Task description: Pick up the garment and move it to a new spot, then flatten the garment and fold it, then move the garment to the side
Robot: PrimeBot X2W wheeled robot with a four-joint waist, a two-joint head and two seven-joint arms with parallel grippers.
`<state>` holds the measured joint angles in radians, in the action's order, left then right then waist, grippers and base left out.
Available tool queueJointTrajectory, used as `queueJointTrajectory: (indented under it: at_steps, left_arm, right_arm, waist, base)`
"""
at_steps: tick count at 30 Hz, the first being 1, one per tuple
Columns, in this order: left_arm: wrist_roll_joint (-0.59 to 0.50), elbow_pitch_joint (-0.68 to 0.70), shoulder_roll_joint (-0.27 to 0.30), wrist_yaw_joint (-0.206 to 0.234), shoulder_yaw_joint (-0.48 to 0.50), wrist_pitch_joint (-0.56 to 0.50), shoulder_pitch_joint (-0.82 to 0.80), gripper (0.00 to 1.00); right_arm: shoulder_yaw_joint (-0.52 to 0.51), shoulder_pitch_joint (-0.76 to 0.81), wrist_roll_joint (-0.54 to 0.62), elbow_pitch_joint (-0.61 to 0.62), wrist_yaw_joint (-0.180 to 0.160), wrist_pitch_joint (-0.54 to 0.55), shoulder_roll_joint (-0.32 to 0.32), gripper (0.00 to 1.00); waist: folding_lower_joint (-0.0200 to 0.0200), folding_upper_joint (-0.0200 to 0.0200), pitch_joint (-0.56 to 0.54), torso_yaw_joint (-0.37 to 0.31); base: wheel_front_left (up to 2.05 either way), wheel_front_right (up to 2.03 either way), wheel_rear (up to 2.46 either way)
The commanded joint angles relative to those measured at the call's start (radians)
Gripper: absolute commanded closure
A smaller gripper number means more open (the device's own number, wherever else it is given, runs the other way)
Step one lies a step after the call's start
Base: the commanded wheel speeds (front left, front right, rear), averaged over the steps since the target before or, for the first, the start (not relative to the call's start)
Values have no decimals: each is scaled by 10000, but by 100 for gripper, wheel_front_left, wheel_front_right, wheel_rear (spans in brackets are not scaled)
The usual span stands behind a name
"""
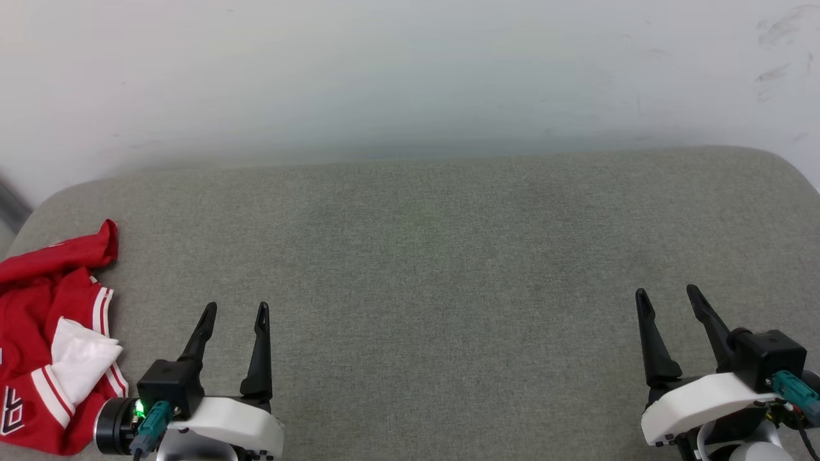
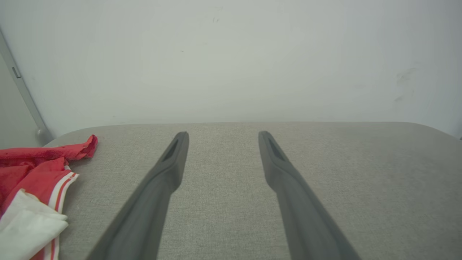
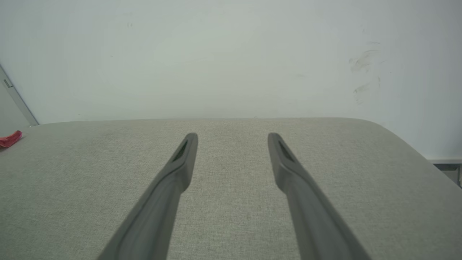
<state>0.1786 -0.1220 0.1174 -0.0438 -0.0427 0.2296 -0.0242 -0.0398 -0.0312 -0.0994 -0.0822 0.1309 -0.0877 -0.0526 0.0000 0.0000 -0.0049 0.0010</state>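
left gripper [image 1: 237, 308], right gripper [image 1: 667, 291] agape, empty; garment [image 1: 32, 314] bunched far left on cushion [image 1: 448, 256], maybe overhanging.

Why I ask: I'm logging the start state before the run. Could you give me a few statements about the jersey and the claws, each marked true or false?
1. The garment lies crumpled at the left edge of the grey padded surface. True.
2. The left claw is shut on the garment. False: it is open and holds nothing, beside the garment.
3. The right claw is open, far from the garment. True.
4. The garment is plain blue. False: it is red, with white sleeve ends striped in red.
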Motion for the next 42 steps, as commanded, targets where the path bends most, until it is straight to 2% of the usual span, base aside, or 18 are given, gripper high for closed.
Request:
queueJointTrajectory:
  at_steps: [1, 17, 24, 31, 42]
  left_arm:
    - [-195, 9, -10, -6, 30, 72, 58, 0]
    - [-927, -147, -278, -272, 380, 372, 83, 0]
    - [-716, -232, -459, -359, 570, 372, -120, 0]
    - [-761, -229, -547, -391, 725, 361, -236, 0]
    - [-733, -131, -637, -281, 1102, 360, -65, 0]
  right_arm:
    - [-9, 14, 142, 84, -3, -65, 26, 0]
    - [-107, 54, 612, 61, -3, -186, 32, 0]
    - [-132, 70, 524, 29, -3, -214, 33, 0]
    - [173, 40, 723, 272, -3, -82, 33, 0]
    - [908, -159, 784, 642, -3, 118, 31, 0]
  waist:
    - [0, 0, 3, 0]
    - [0, 0, 14, -33]
    - [0, 0, 59, 230]
    - [0, 0, 141, 1145]
    - [0, 0, 180, 3170]
  base:
    - [0, 0, 0]
    - [0, 0, 0]
    - [0, 0, 0]
    - [0, 0, 0]
    - [0, 0, 0]
